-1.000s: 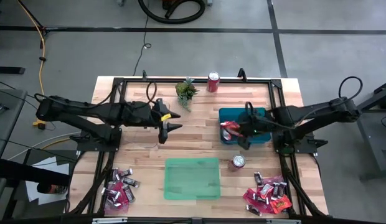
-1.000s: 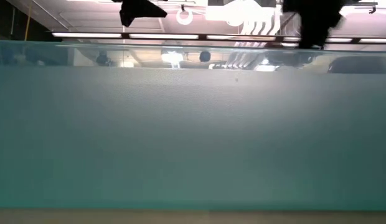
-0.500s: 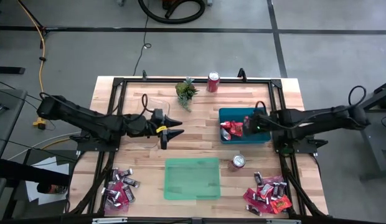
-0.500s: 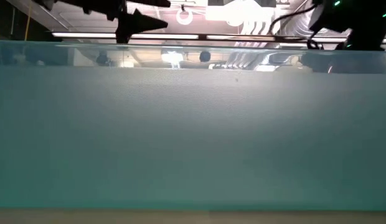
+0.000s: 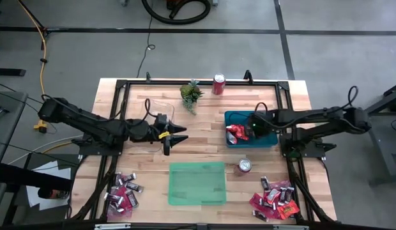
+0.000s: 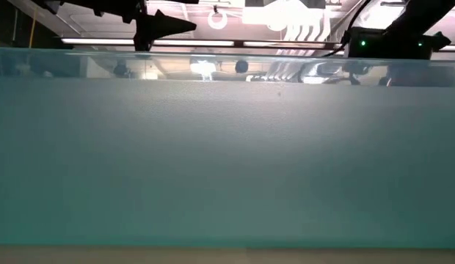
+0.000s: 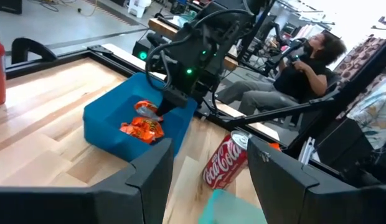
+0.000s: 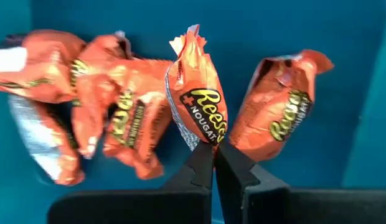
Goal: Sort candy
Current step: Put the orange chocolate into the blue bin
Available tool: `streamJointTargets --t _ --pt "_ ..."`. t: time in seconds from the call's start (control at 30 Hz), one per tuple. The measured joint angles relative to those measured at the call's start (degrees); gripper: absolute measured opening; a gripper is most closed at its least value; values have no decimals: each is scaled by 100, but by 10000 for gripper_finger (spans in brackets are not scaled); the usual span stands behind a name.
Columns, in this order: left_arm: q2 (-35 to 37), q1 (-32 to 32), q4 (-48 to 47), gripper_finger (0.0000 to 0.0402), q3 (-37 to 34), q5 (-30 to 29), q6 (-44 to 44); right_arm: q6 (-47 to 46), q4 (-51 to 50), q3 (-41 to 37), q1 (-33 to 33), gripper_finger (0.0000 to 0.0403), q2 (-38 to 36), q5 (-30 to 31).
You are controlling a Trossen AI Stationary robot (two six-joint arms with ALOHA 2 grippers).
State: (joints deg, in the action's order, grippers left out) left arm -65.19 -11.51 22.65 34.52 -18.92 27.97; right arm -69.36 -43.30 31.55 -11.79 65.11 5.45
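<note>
Lowered since the earlier frame, my right claw [image 8: 213, 152] is hanging over the blue tray [image 5: 265, 118], pinched on an orange candy packet [image 8: 198, 102]; I am judging release imminent. Left claw [image 5: 175, 135] is waiting wide above the tabletop [image 5: 204, 137].

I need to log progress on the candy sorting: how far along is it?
Early stage. Done: a few bright red-orange packets lie in the blue tray. In hand: the right gripper, over that tray, is shut on one more red-orange packet. Left: the green tray shows no candy, and two mixed piles wait at the near corners. The left gripper hangs open mid-table.
</note>
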Motion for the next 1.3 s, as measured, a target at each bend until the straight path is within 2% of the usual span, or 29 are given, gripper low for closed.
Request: streamJointTargets --t 0.17,0.47,0.57,0.7,0.93,1.03,1.13,1.23,1.3 --pt "0 -23 -2 191 0 2 -6 -424 -164 0 2 0 145 -2" --pt "0 -23 -7 191 0 24 -4 -416 127 0 2 14 164 1" --pt "0 -24 -7 191 0 38 37 -407 65 4 2 44 150 -14" --pt "0 -71 -11 191 0 63 34 -123 -137 195 2 106 42 -31" --pt "0 -71 -9 191 0 -10 -57 1066 -1411 1210 59 206 -315 51" --pt "0 -71 -2 191 0 -80 -59 1340 -1784 1720 294 229 -561 -160" --pt "0 -71 -4 191 0 -152 -61 1405 -1869 2135 687 240 -814 -714" --pt "0 -71 -2 191 0 -259 -64 1047 -1851 2472 1263 240 -1001 -1240" --pt "0 -71 -2 191 0 -286 -67 592 -1845 2624 1768 239 -1072 -1344"
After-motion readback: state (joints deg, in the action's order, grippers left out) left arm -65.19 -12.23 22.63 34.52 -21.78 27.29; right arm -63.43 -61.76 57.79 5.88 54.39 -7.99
